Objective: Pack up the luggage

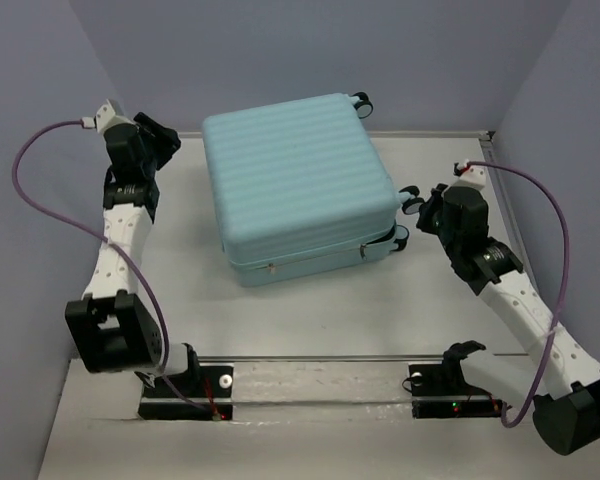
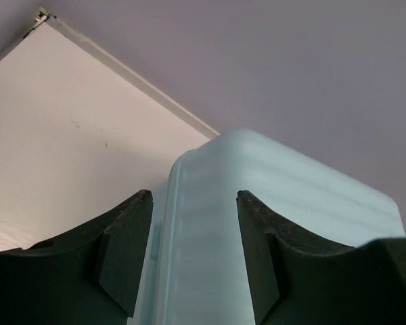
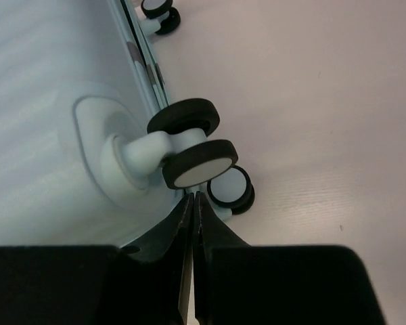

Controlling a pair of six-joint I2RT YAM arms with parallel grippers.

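Pale luggage [image 2: 257, 203] corner beyond parted jaws

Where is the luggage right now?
Top view: the luggage lies closed on the table, far centre, between the two arms, its wheels toward the right arm.

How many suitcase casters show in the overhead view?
3 casters: one at the luggage's far right corner, two at its near right corner, upper and lower. A fourth may be hidden beneath the far one.
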